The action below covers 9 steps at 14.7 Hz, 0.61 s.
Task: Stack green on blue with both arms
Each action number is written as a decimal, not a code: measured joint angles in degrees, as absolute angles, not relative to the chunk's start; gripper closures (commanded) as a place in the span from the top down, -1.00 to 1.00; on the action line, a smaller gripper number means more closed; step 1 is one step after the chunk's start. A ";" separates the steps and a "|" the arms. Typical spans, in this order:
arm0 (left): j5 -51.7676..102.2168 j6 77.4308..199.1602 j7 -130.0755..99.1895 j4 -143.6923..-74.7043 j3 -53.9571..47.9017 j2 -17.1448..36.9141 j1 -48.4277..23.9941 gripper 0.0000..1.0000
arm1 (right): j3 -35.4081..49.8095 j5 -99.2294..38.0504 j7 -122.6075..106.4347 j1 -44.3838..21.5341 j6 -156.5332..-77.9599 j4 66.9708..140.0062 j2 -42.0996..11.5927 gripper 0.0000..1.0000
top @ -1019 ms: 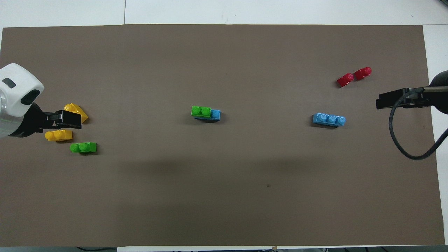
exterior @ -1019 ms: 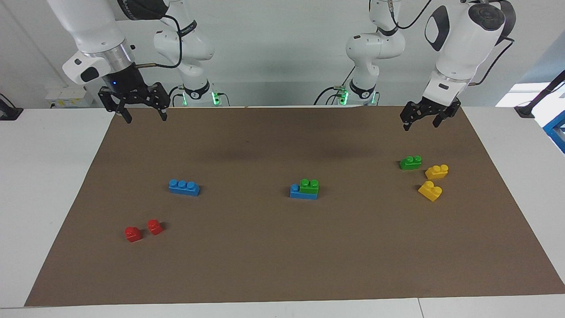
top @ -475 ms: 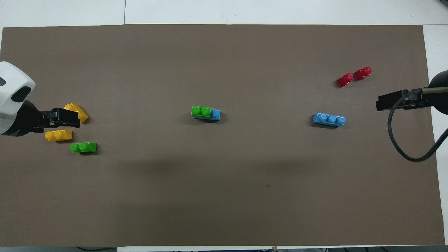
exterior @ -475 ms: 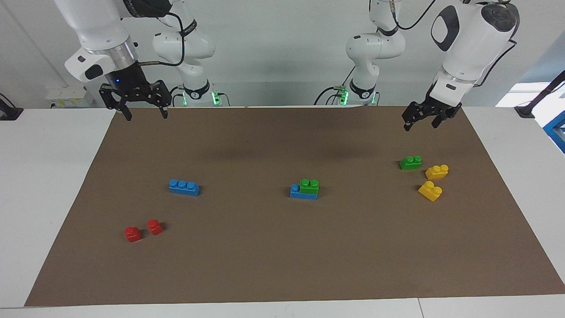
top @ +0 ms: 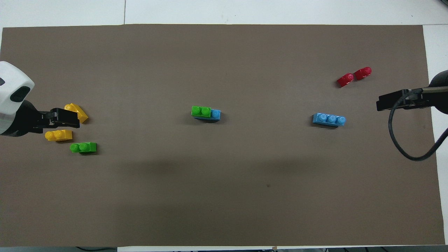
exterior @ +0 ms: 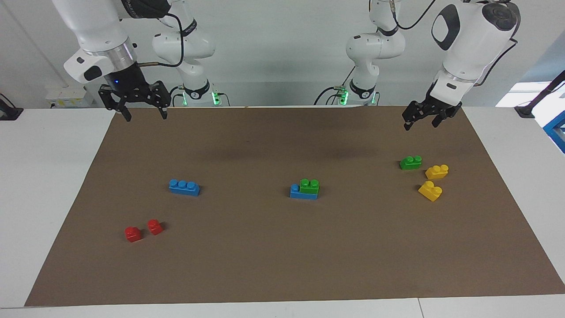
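Brown paper (exterior: 282, 265) covers my table. At its middle a green brick (exterior: 309, 186) already sits on a blue brick (exterior: 303, 191), covering two of its studs and leaving the stud at the right arm's end bare.

From that stack in the overhead view, the second blue brick (top: 329, 119) lies at three o'clock, toward my right arm's end, with two red bricks (top: 354, 76) at about one o'clock from it. The second green brick (top: 83, 147) lies at about eight o'clock from the stack, toward my left arm's end, with two yellow bricks (top: 58, 134) close by.

My left gripper (exterior: 423, 119) hangs in the air over the paper's edge near the loose green brick, fingers spread, holding nothing. My right gripper (exterior: 143, 114) hangs over the paper's edge at its own end, fingers spread wide and empty too.
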<state>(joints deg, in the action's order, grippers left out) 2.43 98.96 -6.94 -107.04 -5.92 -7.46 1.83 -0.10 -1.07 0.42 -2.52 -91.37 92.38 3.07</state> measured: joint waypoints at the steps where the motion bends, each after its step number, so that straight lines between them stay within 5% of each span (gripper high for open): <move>1: 2.43 98.94 -6.94 -107.02 -5.92 -7.46 1.83 1.00 | -0.12 -1.07 0.42 -2.53 -91.26 92.38 3.07 1.00; 9: 2.44 98.89 -6.94 -106.94 -5.94 -7.46 1.83 1.00 | -0.87 0.73 0.42 -2.56 -91.16 92.38 3.07 1.00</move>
<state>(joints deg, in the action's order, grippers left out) 2.44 98.89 -6.94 -106.94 -5.94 -7.46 1.83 -0.87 0.73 0.42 -2.56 -91.16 92.38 3.07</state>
